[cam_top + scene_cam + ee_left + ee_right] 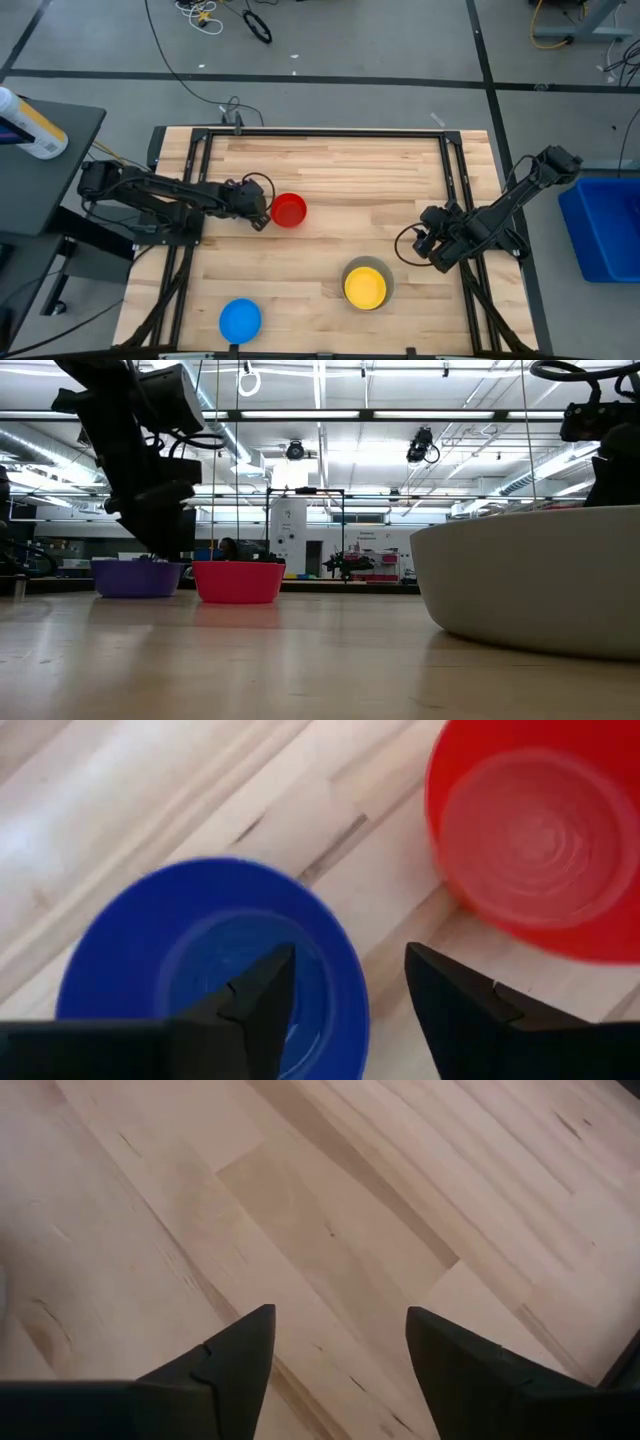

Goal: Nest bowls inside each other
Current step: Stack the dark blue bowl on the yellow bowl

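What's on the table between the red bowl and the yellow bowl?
Nothing: only bare wood lies between the red bowl and the yellow bowl, as the high view shows.

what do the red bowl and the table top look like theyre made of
Red bowl: probably plastic, one even colour with a soft sheen and faint moulded rings in its base. Table top: looks like pale wood, butcher-block style, with joined strips, visible grain and a light satin finish that mirrors the bowls faintly in the low view.
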{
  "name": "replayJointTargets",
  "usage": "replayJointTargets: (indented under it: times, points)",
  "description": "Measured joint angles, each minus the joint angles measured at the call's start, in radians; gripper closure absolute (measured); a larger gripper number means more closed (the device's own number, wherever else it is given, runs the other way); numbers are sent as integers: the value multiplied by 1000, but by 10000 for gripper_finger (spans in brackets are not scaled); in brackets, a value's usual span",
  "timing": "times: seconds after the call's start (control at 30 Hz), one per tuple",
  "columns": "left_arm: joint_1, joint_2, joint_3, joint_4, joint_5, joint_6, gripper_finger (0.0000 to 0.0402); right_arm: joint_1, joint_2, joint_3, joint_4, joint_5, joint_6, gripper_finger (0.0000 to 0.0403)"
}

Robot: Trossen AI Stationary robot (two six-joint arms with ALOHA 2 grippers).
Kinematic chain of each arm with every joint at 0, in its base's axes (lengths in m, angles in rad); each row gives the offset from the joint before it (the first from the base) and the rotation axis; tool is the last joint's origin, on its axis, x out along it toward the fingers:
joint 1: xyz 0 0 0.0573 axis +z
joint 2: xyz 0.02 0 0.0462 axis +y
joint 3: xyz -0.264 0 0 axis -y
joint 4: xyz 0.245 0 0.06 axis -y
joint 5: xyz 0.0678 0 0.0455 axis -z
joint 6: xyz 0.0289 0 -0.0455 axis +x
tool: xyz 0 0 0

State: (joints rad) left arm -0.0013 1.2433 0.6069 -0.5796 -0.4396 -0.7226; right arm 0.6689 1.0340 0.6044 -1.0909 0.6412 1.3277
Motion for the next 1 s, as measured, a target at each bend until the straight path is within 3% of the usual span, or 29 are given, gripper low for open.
replayJointTargets:
  times: [0.5, 0.73, 0.87, 1.0]
  points:
    - [0, 0, -91, 107, 42, 54, 282, 0, 0, 0, 2, 0, 0, 148]
    - [0, 0, -92, 129, 21, 164, 386, 0, 0, 0, 8, 0, 0, 138]
    - [0, 1, -92, 201, 4, 267, 394, 0, 0, 0, 19, 0, 0, 133]
    - [0, 0, -93, 373, 7, 403, 395, 0, 0, 0, 46, 0, 0, 130]
